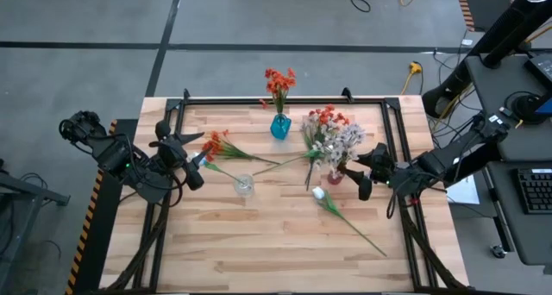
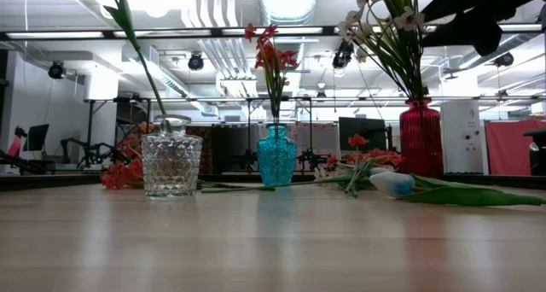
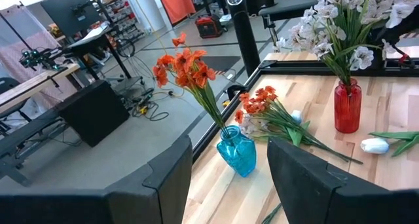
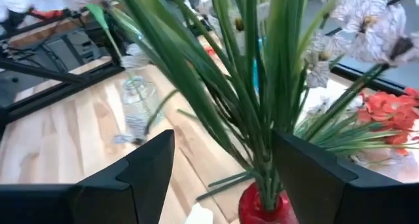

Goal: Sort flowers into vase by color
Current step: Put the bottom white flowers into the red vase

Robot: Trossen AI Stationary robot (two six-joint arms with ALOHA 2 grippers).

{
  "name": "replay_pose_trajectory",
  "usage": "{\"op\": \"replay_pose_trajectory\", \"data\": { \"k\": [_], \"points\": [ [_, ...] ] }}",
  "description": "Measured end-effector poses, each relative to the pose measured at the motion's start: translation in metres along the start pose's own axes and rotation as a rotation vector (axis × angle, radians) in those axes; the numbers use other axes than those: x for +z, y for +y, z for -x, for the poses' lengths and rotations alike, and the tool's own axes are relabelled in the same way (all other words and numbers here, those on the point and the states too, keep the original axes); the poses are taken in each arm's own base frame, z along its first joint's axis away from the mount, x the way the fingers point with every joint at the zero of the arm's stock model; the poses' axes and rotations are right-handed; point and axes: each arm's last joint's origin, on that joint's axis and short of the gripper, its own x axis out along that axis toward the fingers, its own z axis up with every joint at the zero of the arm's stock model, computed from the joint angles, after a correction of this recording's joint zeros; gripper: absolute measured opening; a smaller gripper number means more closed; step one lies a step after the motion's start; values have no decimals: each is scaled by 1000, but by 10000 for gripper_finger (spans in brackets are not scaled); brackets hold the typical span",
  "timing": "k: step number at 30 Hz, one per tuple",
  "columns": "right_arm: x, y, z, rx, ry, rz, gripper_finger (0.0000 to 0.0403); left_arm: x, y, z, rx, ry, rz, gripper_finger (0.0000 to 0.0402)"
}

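White tulip (image 1: 318, 193) lying beside red vase (image 1: 335, 178), right hand (image 1: 362, 176) near

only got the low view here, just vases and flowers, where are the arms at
Observer: The left end effector is well above the orange flowers lying left of the clear vase.
Operator: and the right one
Observer: The right end effector is next to the red vase, open, with a finger on either side of its stems.
Operator: left holding anything
Observer: No, its fingers are open with nothing between them.
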Motion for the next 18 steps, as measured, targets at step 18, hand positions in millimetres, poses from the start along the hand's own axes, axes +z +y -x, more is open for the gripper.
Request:
{"op": "replay_pose_trajectory", "data": {
  "k": [18],
  "points": [
    [34, 6, 14, -45, -25, 97, 224, 0, 0, 0, 0, 0, 11, 182]
  ]
}}
